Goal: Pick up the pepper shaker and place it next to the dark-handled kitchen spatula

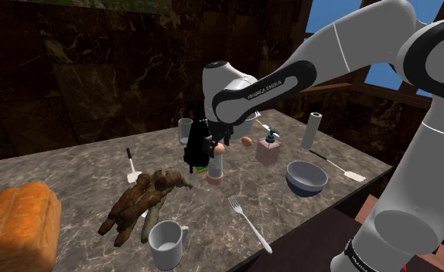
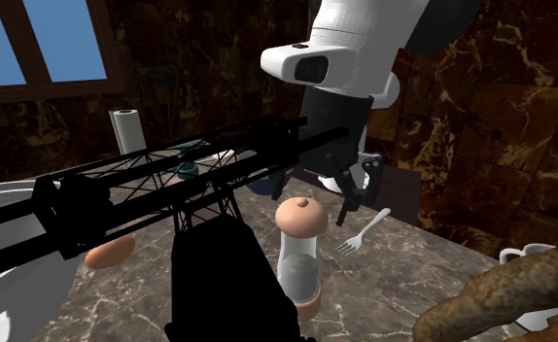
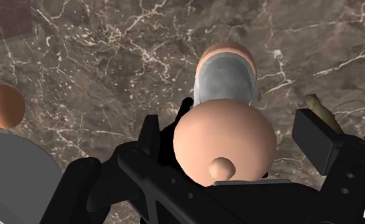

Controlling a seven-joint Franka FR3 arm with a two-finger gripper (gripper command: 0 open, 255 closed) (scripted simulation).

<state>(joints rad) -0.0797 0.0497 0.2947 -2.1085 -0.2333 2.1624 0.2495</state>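
Grasp step, I judge: the spread fingers (image 3: pixel 315 137) flank the upright pepper shaker (image 3: pixel 222 149) standing between them on the marble surface (image 3: pixel 111 57), so next they should pinch it squarely, then lift.

The dark marble desk (image 1: pixel 73 166) carries a bread loaf (image 1: pixel 19 222) at the shoulder view's near left. Rightward lie brown roots (image 1: pixel 139 202), a mug (image 1: pixel 166 244), a fork (image 1: pixel 250 223) and a bowl (image 1: pixel 306 177). The pepper shaker (image 1: pixel 215 164) stands upright mid-desk.

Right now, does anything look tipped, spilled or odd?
Nothing spilled or tipped: the pepper shaker stands upright inside the open pincer. One oddity: a black lattice bar crosses the second exterior view; what it is, I cannot tell.
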